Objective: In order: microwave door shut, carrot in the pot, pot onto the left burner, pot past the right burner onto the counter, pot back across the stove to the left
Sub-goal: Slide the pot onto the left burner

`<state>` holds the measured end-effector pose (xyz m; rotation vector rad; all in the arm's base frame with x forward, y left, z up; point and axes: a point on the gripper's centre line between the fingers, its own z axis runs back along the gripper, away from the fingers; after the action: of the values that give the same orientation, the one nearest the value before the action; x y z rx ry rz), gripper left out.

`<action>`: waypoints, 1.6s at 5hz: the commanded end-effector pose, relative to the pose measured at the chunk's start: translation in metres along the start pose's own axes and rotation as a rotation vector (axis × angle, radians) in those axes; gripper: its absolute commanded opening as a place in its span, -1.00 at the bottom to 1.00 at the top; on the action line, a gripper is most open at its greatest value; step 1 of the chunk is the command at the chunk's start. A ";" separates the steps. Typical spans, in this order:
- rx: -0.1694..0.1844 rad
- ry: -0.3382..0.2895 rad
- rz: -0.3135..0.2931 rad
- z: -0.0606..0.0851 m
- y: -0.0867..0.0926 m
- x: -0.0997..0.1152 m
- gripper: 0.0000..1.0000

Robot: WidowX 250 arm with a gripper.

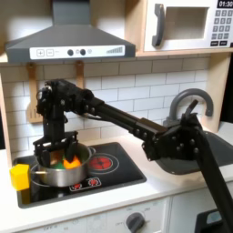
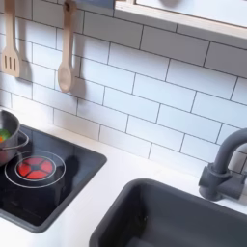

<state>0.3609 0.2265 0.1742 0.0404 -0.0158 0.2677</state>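
The microwave door point(image 1: 187, 25) at the upper right of the first exterior view stands shut, its grey bar handle at its left side. The shiny pot point(image 1: 60, 175) sits on the stove's point(image 1: 118, 170) left burner. Inside it lies the orange carrot point(image 1: 69, 162) with its green top toward the first exterior view's left. My gripper point(image 1: 60, 153) hangs straight over the pot, fingers spread on either side of the carrot's green top, open. In the second exterior view the pot point(image 2: 8, 125) shows at the left edge, beside a red burner point(image 2: 34, 167) on the stove point(image 2: 68, 178). The pale counter point(image 1: 155, 187) runs around the cooktop.
A yellow block point(image 1: 20, 176) stands by the pot's left side in the first exterior view. The range hood point(image 1: 68, 41) hangs above. The faucet point(image 2: 224, 166) and dark sink point(image 2: 183, 217) lie to the right. Wooden utensils point(image 2: 66, 48) hang on the tiled wall.
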 end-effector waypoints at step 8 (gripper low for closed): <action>0.013 -0.012 -0.006 -0.003 -0.002 0.000 -1.00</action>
<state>0.3599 0.2256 0.1626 0.0466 -0.0030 0.2610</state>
